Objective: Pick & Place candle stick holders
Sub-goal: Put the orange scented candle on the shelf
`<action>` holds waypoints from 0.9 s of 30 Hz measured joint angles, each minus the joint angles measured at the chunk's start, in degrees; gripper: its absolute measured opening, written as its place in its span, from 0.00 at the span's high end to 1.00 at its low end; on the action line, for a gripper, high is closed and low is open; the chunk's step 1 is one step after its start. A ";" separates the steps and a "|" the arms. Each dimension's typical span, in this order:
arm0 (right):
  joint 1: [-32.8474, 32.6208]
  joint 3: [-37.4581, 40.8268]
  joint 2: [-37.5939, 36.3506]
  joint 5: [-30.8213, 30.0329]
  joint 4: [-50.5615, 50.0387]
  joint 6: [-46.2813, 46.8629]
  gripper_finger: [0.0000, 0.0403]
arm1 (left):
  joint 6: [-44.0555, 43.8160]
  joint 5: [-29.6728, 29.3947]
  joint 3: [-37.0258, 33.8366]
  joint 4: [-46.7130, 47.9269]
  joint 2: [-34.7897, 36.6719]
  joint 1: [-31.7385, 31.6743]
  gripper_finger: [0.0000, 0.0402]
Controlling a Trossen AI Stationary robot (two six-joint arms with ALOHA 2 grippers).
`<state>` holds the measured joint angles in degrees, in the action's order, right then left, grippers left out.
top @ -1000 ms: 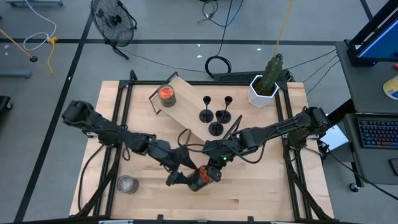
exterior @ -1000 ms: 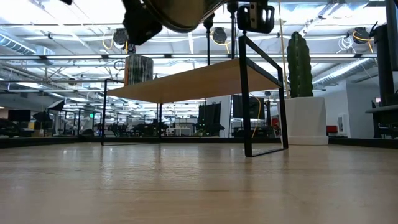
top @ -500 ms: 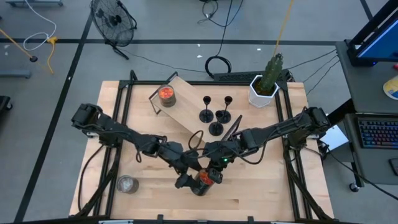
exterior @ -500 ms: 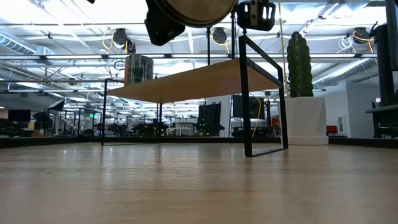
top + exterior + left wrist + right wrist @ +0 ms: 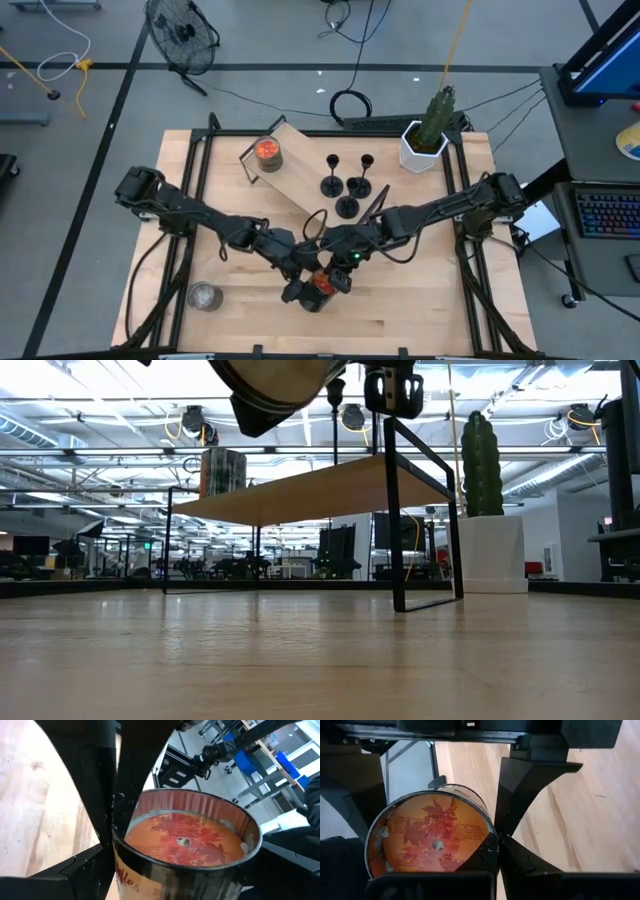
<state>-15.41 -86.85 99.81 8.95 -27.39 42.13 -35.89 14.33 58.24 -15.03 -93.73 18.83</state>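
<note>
The left claw [image 5: 303,291], jaws spread around the orange-filled glass jar [image 5: 320,284], shifts right, then edges slightly back.

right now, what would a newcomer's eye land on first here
First, both arms meeting near the table's front middle around a glass jar with orange filling, held up off the table: the left gripper stands wide around it and the right gripper is beside it. Next, three black candle stick holders standing untouched near the back, on a wooden shelf carrying a second orange jar.
</note>
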 joint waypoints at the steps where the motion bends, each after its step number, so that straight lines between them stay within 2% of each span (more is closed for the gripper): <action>1: 0.08 0.00 0.00 -0.16 0.10 0.01 1.00 | 0.62 0.39 0.00 0.05 0.05 0.02 0.02; 17: 0.51 0.00 0.09 -3.15 3.52 -0.42 1.00 | -2.22 -0.35 0.06 0.94 0.05 0.09 0.03; 22: 0.51 0.00 0.09 -2.89 3.63 -0.40 1.00 | -1.95 -0.21 0.07 1.37 0.07 0.15 0.13; 27: 0.53 0.00 0.09 -1.85 3.85 -0.97 1.00 | -2.76 -0.18 0.07 1.40 0.09 0.15 0.13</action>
<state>-14.87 -86.85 99.90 7.11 -23.54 41.16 -38.64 14.15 58.30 -13.63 -93.65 18.98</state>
